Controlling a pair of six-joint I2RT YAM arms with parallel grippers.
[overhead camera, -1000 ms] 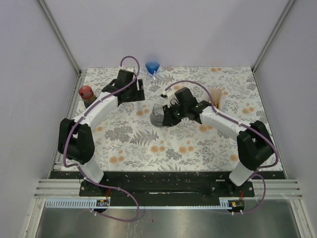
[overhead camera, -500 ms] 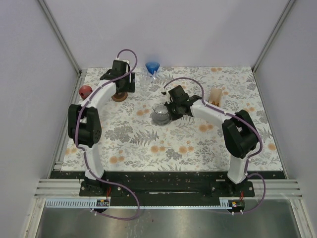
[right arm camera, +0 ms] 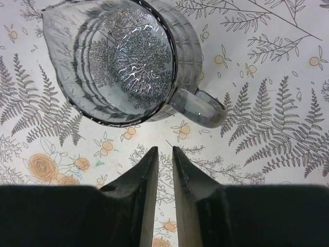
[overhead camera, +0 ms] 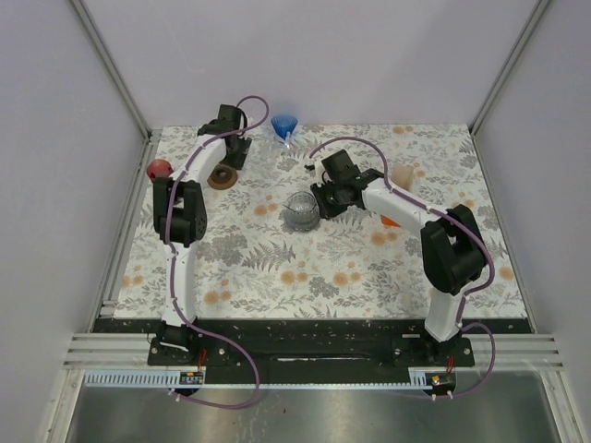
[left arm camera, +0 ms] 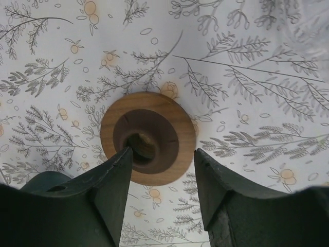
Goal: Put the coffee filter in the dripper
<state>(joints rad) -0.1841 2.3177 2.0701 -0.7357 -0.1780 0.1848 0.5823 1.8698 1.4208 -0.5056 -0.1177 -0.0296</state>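
Cloth [overhead camera: 249, 268] printed with ferns covers the table, and the glass pitcher [overhead camera: 300, 211] stands near its middle. Far left of the pitcher sits a red-topped object [overhead camera: 159, 169]. Closer to the pitcher, left and behind it, a wooden ring [left arm camera: 148, 138] lies flat. The left gripper [left arm camera: 163, 154] hangs over the ring, jaws about half open, empty. Behind the pitcher the blue dripper [overhead camera: 284, 124] stands upright, wide mouth up. Just right of the pitcher, the right gripper [right arm camera: 164, 150] is pinched to a slit and grips nothing. Further right lies the tan coffee filter [overhead camera: 404, 173], partly behind the arm. Its long axis seems to run toward and away from the arms, though it is too small to tell which end is the point.
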